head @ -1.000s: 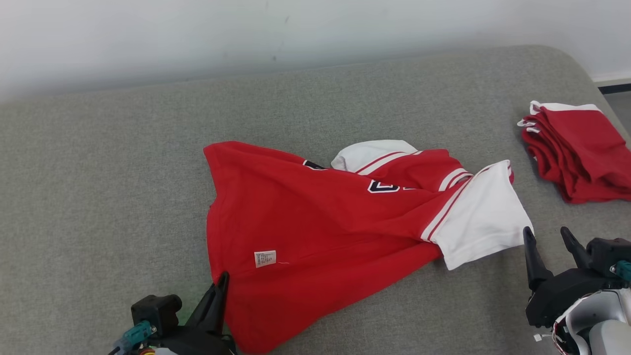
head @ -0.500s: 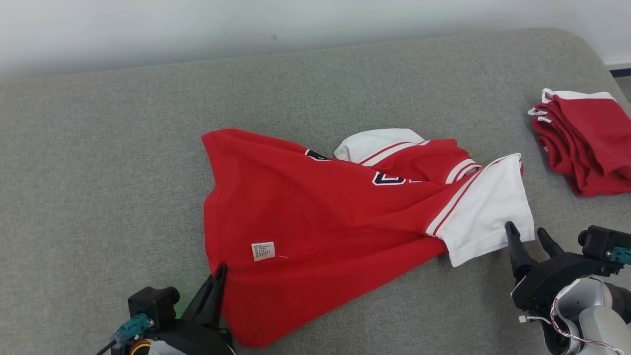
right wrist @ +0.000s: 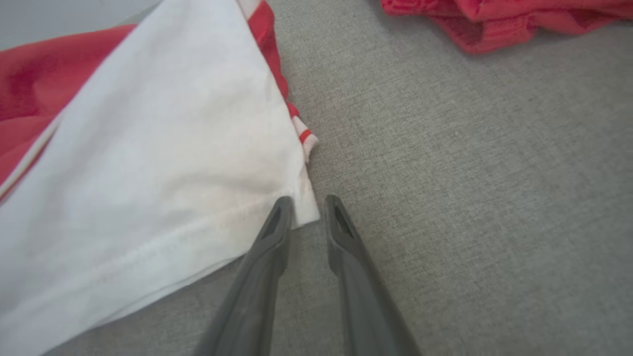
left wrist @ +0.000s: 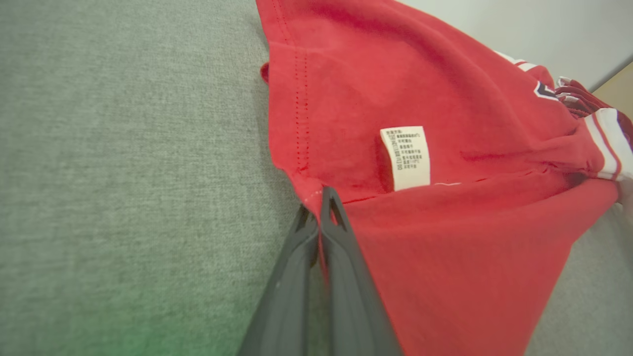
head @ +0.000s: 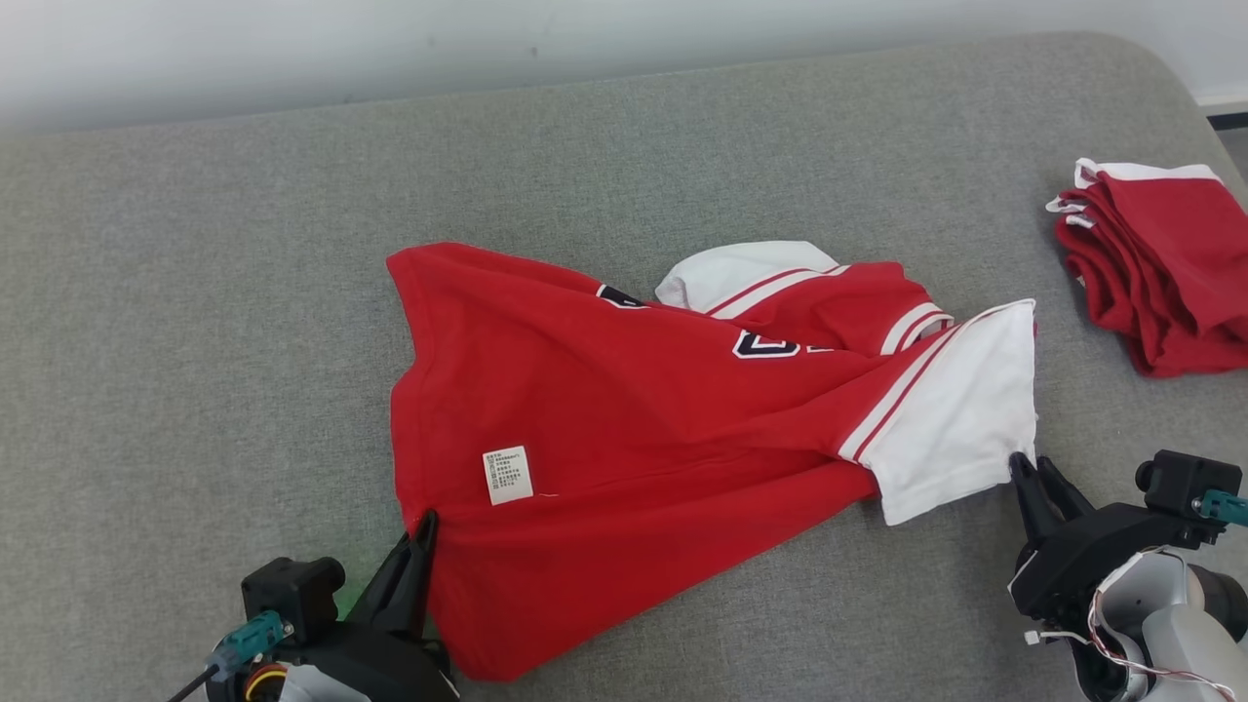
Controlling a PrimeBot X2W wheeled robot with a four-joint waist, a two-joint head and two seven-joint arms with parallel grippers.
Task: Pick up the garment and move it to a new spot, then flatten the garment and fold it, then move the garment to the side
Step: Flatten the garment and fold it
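Here, red garment [head: 634, 439] lying crumpled, long axis left-right, white sleeve [head: 960, 414] rightward.

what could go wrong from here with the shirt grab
The right gripper straddles just the tip of the white sleeve, jaws apart; closing there may catch too little and slip.
The left gripper is pinched on the hem of the red shirt at one point, so the cloth could bunch.
The folded pile lies close on the right; a swing that way might disturb it.
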